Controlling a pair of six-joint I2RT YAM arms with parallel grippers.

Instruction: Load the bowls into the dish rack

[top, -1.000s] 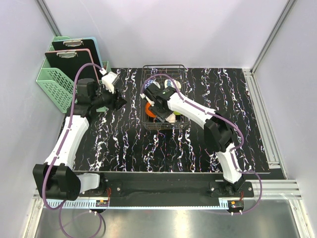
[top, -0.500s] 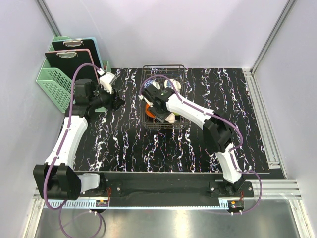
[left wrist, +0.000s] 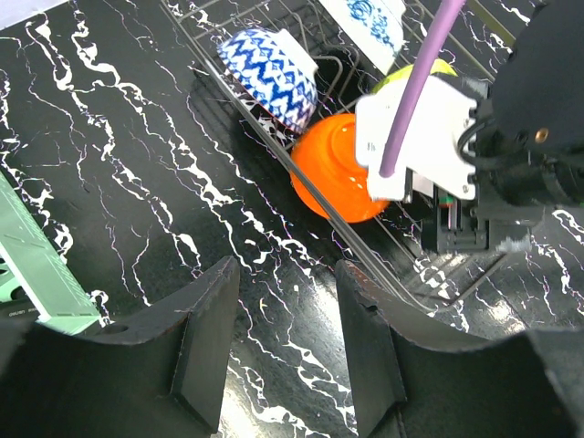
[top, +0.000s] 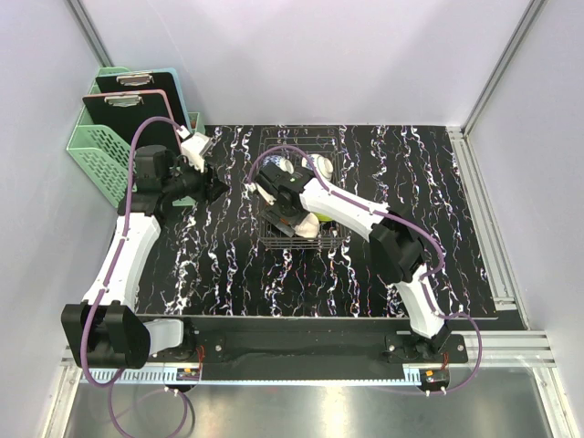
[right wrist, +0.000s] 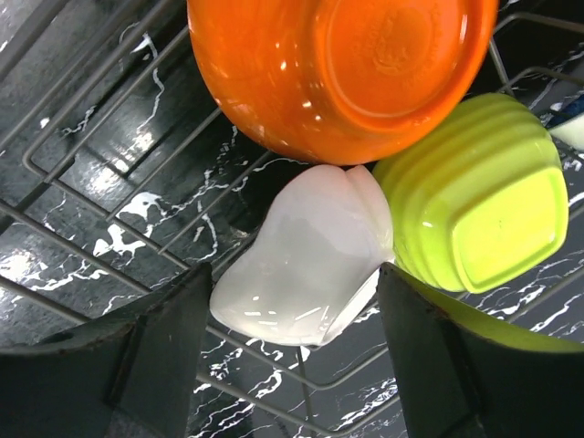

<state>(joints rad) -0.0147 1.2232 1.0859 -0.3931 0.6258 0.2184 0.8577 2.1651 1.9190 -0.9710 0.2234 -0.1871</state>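
Note:
The dark wire dish rack [top: 330, 239] stands at the table's middle back. In the right wrist view the orange bowl [right wrist: 338, 64], the lime green bowl [right wrist: 474, 210] and the cream-white bowl [right wrist: 301, 260] lie on the rack's wires [right wrist: 82, 155]. My right gripper [right wrist: 292, 365] is open, low inside the rack, with a finger on each side of the cream-white bowl and a gap at each. The left wrist view shows a blue-patterned bowl [left wrist: 269, 78], a second patterned bowl [left wrist: 370, 18] and the orange bowl [left wrist: 333, 169]. My left gripper [left wrist: 287, 347] is open and empty, left of the rack.
A mint green lattice basket [top: 99, 157] holding clipboards [top: 137, 99] stands at the back left, close behind my left arm. The right arm [top: 365, 212] reaches across the rack from the right. A metal rail [top: 484, 210] runs along the table's right edge.
My right gripper has moved left and nearer inside the rack. My left gripper has barely moved.

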